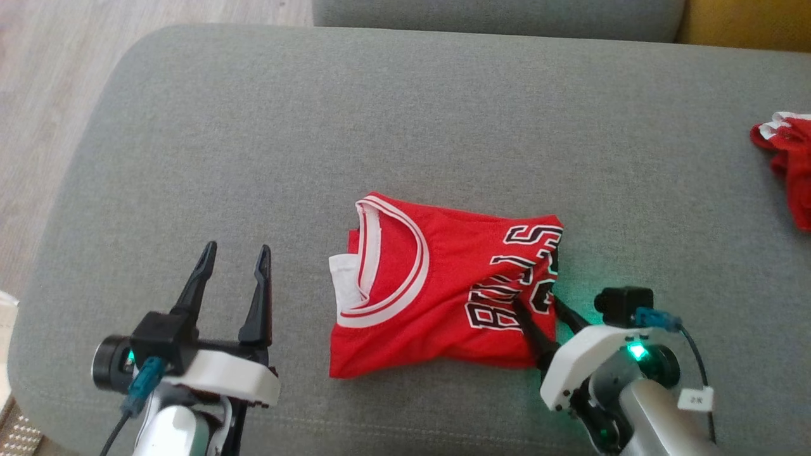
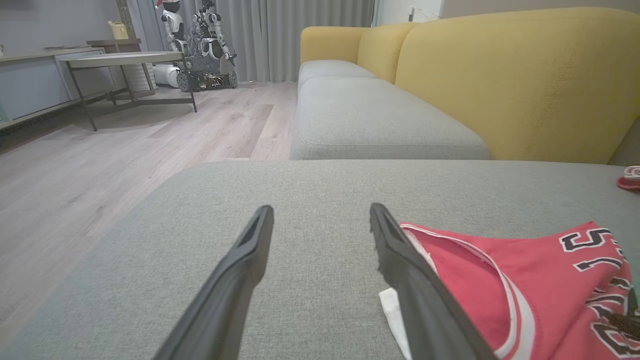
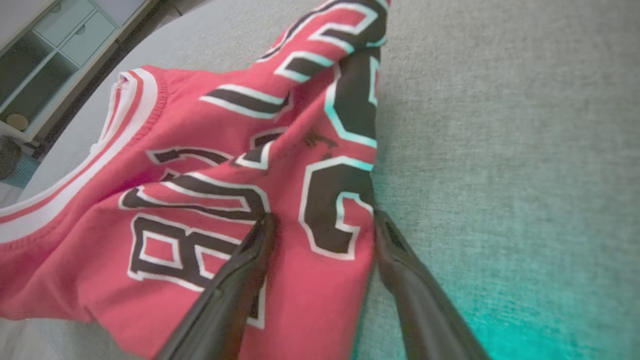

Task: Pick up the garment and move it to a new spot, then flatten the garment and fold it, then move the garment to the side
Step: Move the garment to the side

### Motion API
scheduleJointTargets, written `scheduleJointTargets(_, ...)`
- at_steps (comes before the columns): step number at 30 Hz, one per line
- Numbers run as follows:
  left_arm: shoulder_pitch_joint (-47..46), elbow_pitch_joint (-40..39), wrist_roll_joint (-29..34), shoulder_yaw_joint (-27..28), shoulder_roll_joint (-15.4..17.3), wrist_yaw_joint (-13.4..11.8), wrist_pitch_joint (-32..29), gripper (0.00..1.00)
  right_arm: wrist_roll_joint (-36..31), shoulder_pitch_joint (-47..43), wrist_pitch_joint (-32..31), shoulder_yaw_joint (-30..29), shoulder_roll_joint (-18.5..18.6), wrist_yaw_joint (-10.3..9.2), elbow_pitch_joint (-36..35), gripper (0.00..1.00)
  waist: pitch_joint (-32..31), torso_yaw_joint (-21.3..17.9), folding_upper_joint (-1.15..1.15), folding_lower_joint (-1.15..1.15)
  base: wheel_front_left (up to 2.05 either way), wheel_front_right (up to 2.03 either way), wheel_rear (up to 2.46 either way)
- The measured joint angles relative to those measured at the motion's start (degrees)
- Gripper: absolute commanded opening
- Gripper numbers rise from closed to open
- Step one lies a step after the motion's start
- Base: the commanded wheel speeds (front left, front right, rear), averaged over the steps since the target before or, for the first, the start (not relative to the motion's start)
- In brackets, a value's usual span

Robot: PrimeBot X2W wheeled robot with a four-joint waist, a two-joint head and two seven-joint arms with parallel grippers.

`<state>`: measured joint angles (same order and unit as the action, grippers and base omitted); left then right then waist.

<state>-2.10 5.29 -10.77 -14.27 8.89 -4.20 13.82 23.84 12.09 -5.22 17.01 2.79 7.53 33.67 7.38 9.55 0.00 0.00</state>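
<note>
Between the spread fingers of the right gripper (image 3: 324, 220) lies the jersey (image 1: 443, 297) edge, unclamped; the left gripper (image 1: 237, 247) stands released, jersey just rightward.

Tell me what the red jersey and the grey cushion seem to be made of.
Jersey: probably thin synthetic knit, faint sheen; it lies limp in soft folds, with ribbed trim at the neck. Cushion: likely matte woven upholstery cloth; a fine flecked grey weave shows.

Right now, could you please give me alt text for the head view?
A folded red jersey lies on a grey sofa cushion. The open right gripper straddles its right edge; the open left gripper is apart, to its left.
</note>
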Motion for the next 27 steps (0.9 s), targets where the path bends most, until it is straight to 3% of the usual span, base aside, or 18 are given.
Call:
scheduleJointTargets(1,-0.02,0.07,0.0,0.0,0.0,0.0,0.16,1.0,0.13,0.58,-0.43,0.22,0.0,0.0,0.75,0.07,0.02,-0.08,0.0,0.0,0.0,0.0,0.0)
scheduleJointTargets(2,-0.04,0.09,-0.03,0.02,-0.01,0.0,0.35,1.0,0.43,1.07,-0.6,0.47,0.01,0.0,1.34,0.0,0.05,-0.19,0.0,0.0,0.0,0.0,0.0)
scheduleJointTargets(8,-0.53,0.25,-0.18,0.18,-0.03,-0.09,0.43,1.0,0.4,2.67,-0.32,1.86,0.16,0.0,2.77,0.0,0.26,-1.58,0.0,0.0,0.0,0.0,0.0)
scheduleJointTargets(17,-0.51,-0.48,-0.16,0.36,0.03,-0.15,0.49,1.0,-2.67,3.7,0.13,1.86,1.93,0.0,-0.65,0.0,0.31,-6.42,0.0,0.0,0.0,0.0,0.0)
scheduleJointTargets(22,-0.72,-1.29,-0.13,0.25,0.13,-0.09,0.6,1.0,-2.75,11.25,-0.66,0.4,3.86,0.0,-0.69,0.0,1.11,-9.91,0.0,0.0,0.0,0.0,0.0)
scheduleJointTargets(27,-3.35,-1.58,0.12,-0.12,0.36,0.55,0.66,1.0,-2.41,21.13,-0.54,-3.87,5.7,0.0,3.74,0.0,4.04,-12.09,0.0,0.0,0.0,0.0,0.0)
